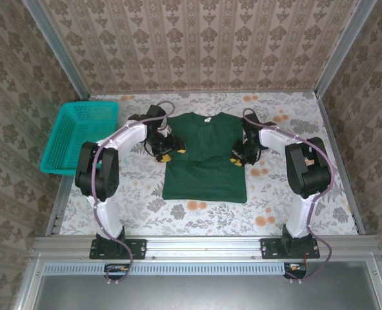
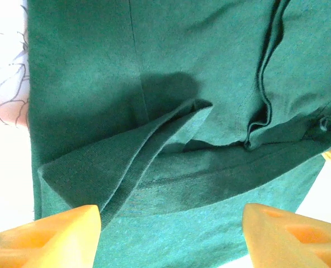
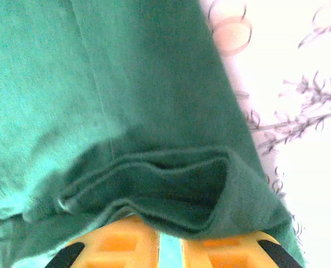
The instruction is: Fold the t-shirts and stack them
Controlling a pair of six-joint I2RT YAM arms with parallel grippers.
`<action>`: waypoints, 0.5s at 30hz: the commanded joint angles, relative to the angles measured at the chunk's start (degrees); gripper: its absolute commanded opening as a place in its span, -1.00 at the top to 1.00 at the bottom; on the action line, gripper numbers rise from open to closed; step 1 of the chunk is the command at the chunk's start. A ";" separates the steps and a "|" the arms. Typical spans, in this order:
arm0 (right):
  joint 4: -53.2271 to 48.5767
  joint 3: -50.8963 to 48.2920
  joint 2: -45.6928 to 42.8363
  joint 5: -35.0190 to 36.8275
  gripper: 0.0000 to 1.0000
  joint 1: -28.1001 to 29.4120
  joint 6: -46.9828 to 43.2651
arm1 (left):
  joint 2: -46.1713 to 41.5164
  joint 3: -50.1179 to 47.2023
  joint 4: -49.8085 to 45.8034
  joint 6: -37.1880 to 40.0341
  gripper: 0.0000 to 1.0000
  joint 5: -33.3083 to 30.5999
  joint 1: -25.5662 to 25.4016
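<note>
Yellow left jaws stand spread wide, gripping nothing; the right jaws are pressed nearly together, pinching a sliver of the dark green t-shirt [image 3: 126, 84]. Beneath them the bench [image 1: 197, 210] carries the t-shirt flat, sleeves turned in, and the teal mesh basket [image 1: 57, 169] sits well to the t-shirt's left. My worry is that a pull by the right jaws alone, with the left side unheld, could drag the t-shirt askew or spring the sleeve flap [image 2: 149, 148] open. Left jaws straddle that loose flap at the t-shirt's left edge; right jaws bite the doubled fold [image 3: 171, 184] at its right edge.
</note>
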 commanded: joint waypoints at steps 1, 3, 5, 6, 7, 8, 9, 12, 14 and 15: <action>-0.68 2.90 2.85 -0.41 0.61 -0.72 2.36 | -1.42 3.16 -2.55 4.28 -0.35 -1.12 -0.34; -0.98 4.19 3.99 -0.81 0.58 -0.88 2.68 | -1.94 4.81 -5.25 7.95 -0.30 -3.27 -1.73; -1.97 5.24 4.75 -0.82 0.57 -1.03 2.78 | -2.29 6.44 -8.01 11.06 -0.19 -6.05 -3.52; -2.25 5.47 4.89 -0.83 0.57 -1.19 2.93 | -2.53 7.19 -8.96 12.60 -0.16 -7.17 -5.43; -2.08 5.41 4.70 -0.95 0.56 -1.27 3.12 | -2.73 7.53 -9.24 13.67 -0.15 -7.31 -6.56; -1.67 5.19 4.47 -1.12 0.54 -1.37 3.13 | -2.84 7.96 -9.45 14.93 -0.14 -6.84 -7.70; -1.55 5.09 4.37 -1.09 0.53 -1.48 2.98 | -2.45 8.58 -9.68 15.76 -0.14 -5.65 -8.72; -1.80 4.72 4.46 -0.97 0.52 -1.99 2.70 | 0.19 9.71 -10.26 17.07 -0.09 -2.43 -10.70; -1.74 4.27 4.64 -1.13 0.52 -2.19 2.56 | 2.44 11.23 -11.11 17.51 -0.06 -0.85 -11.66; -1.64 4.01 4.64 -1.08 0.52 -2.19 2.61 | 3.58 12.09 -11.48 17.71 -0.06 -0.44 -12.20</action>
